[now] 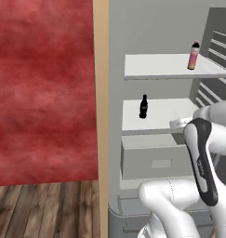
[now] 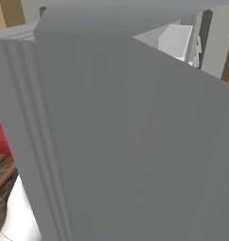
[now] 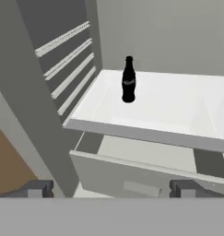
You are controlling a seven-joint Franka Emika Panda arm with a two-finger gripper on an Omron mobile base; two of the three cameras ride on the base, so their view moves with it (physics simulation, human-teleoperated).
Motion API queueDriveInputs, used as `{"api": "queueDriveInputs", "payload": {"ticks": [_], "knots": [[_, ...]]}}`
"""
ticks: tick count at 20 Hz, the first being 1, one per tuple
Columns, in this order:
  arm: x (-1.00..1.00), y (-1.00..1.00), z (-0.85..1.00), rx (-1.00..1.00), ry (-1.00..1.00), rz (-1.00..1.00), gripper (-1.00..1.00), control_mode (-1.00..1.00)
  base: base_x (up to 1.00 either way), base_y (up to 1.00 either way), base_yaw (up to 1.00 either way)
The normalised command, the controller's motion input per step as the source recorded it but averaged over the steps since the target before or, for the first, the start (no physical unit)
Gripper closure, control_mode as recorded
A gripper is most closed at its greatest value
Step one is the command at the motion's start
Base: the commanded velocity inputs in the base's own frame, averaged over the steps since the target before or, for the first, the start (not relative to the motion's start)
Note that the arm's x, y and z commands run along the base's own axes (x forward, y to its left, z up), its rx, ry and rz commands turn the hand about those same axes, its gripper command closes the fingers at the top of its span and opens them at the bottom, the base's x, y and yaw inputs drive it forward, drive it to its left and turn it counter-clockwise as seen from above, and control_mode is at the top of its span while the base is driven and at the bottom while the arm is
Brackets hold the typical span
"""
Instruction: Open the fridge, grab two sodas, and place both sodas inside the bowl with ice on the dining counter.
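Left base and hand views share fridge [image 1: 151, 107] shelves, right perhaps door-blocked.

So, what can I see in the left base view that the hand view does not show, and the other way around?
Left base view alone: the pink soda on the upper shelf, the red wall, the wood floor.

Hand view alone: the open end effector with both fingertips low in the picture, facing the shelves.

Both: the dark cola soda upright on the middle shelf, and the drawer below.
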Motion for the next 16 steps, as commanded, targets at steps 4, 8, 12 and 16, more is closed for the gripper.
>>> {"api": "queueDriveInputs", "payload": {"ticks": [4, 8, 12, 16], "knots": [[0.37, 0.0, -0.06, -0.08, -0.03, 0.0, -1.0, -1.0, 0.0, 0.0, 0.0], [0.41, 0.0, -0.06, -0.08, -0.01, 0.0, -1.0, -1.0, 0.0, 0.0, 0.0], [0.36, 0.0, 0.0, 0.01, -0.06, 0.0, -1.0, -1.0, 0.0, 0.0, 0.0], [0.29, 0.0, 0.0, 0.05, -0.11, 0.0, -1.0, -1.0, 0.0, 0.0, 0.0]]}}
